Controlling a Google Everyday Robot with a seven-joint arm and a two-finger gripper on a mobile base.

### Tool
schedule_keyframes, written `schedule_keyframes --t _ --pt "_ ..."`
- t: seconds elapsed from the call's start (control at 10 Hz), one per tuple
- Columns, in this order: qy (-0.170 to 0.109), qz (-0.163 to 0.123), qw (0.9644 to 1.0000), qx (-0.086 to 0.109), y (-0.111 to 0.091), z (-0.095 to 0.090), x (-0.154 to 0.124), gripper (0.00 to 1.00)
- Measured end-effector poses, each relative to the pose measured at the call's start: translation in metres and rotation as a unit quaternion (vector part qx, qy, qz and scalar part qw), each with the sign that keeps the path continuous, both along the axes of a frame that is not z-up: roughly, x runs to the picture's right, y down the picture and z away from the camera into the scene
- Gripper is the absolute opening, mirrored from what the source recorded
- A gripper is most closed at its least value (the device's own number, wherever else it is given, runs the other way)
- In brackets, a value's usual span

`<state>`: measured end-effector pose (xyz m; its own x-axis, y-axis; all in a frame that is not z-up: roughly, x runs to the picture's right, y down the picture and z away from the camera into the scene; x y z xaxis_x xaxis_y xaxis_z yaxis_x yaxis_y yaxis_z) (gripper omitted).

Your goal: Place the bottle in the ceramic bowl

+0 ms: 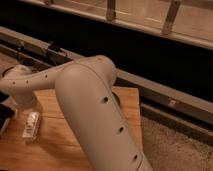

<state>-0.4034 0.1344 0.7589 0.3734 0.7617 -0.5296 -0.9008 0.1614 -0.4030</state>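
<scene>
Hand [6,116] low at the bench's [50,145] left edge, just beside the bottle [31,125]; whether apart or together could not be told.
The bottle lay flat near that edge. A dark curve behind the arm [95,115], toward the far right corner, was probably the ceramic bowl [117,98]. A sound grasp would centre the hand across the bottle's narrow body, then lift clear before swinging right.
</scene>
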Motion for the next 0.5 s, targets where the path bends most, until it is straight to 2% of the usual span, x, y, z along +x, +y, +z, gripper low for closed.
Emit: schedule_keyframes --t 0.1,0.5 --pt "-0.008 -0.009 0.9999 -0.006 0.011 -0.0013 -0.0106 0.65" --pt "-0.008 -0.009 0.9999 -0.005 0.0096 -0.0014 -0.0102 0.65"
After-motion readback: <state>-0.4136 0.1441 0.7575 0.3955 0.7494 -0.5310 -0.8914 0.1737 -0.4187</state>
